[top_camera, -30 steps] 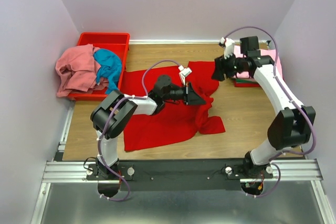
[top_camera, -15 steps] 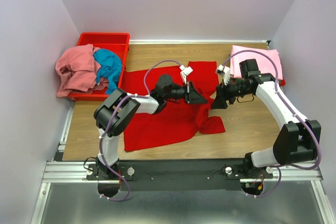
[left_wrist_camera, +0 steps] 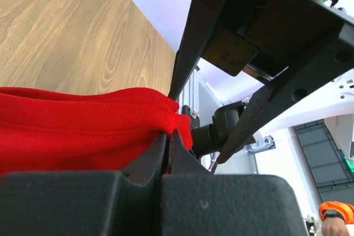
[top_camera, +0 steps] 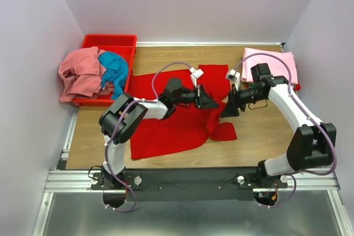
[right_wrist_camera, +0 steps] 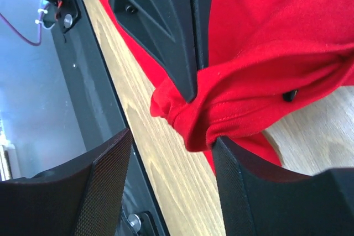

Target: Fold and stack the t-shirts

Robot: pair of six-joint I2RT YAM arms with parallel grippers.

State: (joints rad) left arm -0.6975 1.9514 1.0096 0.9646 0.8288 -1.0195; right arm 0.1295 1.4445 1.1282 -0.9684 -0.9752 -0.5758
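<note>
the red t-shirt [top_camera: 177,128] lies spread but rumpled in the middle of the wooden table [top_camera: 260,131]. its right side is bunched where the left gripper [left_wrist_camera: 168,136] is pinched shut on a fold of hem, holding it well above the wood. the right gripper [right_wrist_camera: 171,139] hangs just beside that pinch with its jaws apart. a lobe of the same red hem sits between its fingers [right_wrist_camera: 105,186], not squeezed.

the step in hand looks like taking a second hold on the edge so the shirt can be pulled flat for folding. to do it well, the right arm should close on one layer of hem close to the left pinch, not on the doubled lobe. the two arms should then draw apart along the edge until the cloth tautens. the risks are catching both layers or bumping the left fingers.

a folded light pink shirt [top_camera: 276,62] lies at the far right. a salmon pink shirt [top_camera: 80,73] and a teal shirt [top_camera: 115,70] are heaped on the red bin [top_camera: 110,41] at far left.
</note>
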